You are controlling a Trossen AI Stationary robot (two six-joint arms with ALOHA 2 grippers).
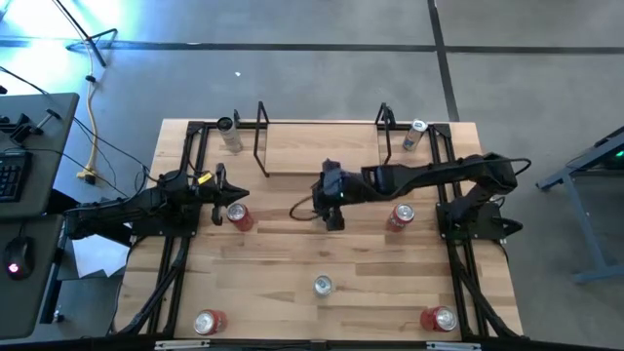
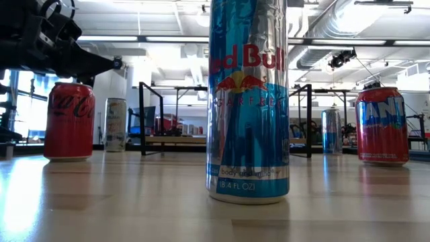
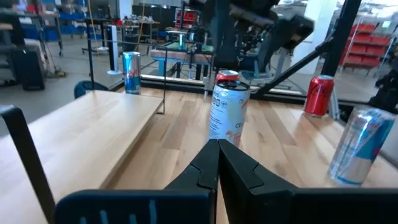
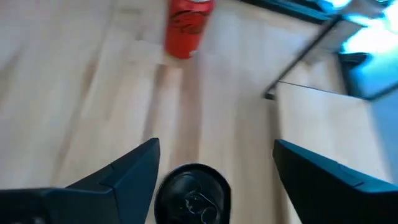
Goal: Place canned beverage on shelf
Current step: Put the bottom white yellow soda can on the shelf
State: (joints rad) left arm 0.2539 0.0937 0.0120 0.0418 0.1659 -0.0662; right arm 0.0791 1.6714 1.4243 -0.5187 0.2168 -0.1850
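The shelf [image 1: 322,146], a low light-wood board with black rod frames at both short ends, lies at the table's far middle with nothing on it. My right gripper [image 1: 328,198] hangs just in front of it, open, fingers wide apart [image 4: 214,152] around the black top of a white can [image 4: 191,194]. My left gripper [image 1: 220,198] is shut [image 3: 217,152] and hangs a little left of a red can [image 1: 239,216] that stands on the table [image 3: 229,112]. My right gripper comes at the white can's top from above, slanting toward the table's left, with one finger on either side. The can stands nearer the near-side finger [image 4: 134,168]; whether that finger touches it I cannot tell.
A tall Red Bull can [image 2: 247,101] stands near the table's middle front [image 1: 323,285]. Red cans stand at the right [image 1: 402,216], front left [image 1: 208,322] and front right [image 1: 439,319]. Slim cans flank the shelf at the far left [image 1: 229,132] and far right [image 1: 414,132].
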